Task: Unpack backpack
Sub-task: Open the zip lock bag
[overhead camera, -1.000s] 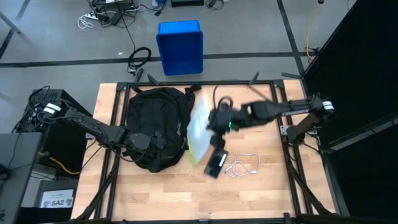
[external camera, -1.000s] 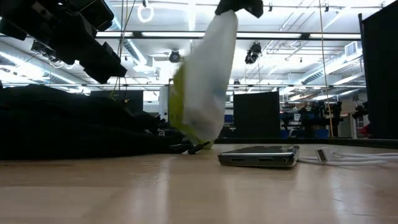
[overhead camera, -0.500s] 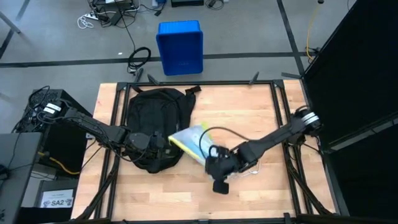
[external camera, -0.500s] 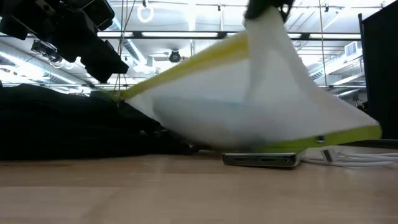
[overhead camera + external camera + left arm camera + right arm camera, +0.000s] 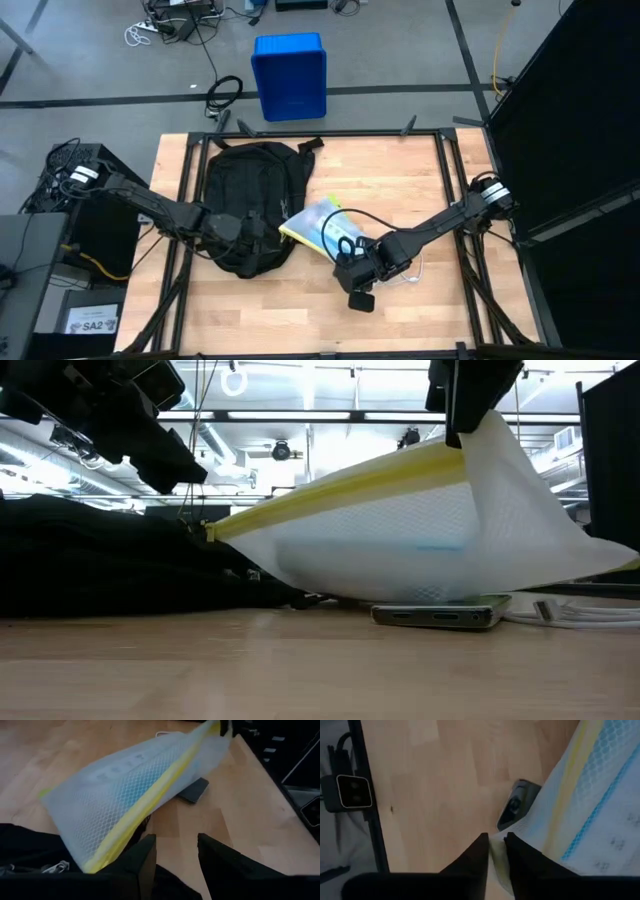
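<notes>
While right fingers (image 5: 494,851) pinch one mesh pouch (image 5: 315,226); left fingers (image 5: 176,854) grip one backpack (image 5: 245,190).

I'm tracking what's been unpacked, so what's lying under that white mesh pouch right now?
A flat dark device lies on the table beneath the mesh pouch, one end sticking out. The pouch's far end rests on the backpack. Anything else beneath is covered.

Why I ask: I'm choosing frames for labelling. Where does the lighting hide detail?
Low view: bright ceiling lights sit behind the scene, so the backpack reads as a dark silhouette, while the mesh pouch is backlit and glows translucent. High view: light is even, with no strong glare on the wood, but the black backpack still shows little surface detail.
</notes>
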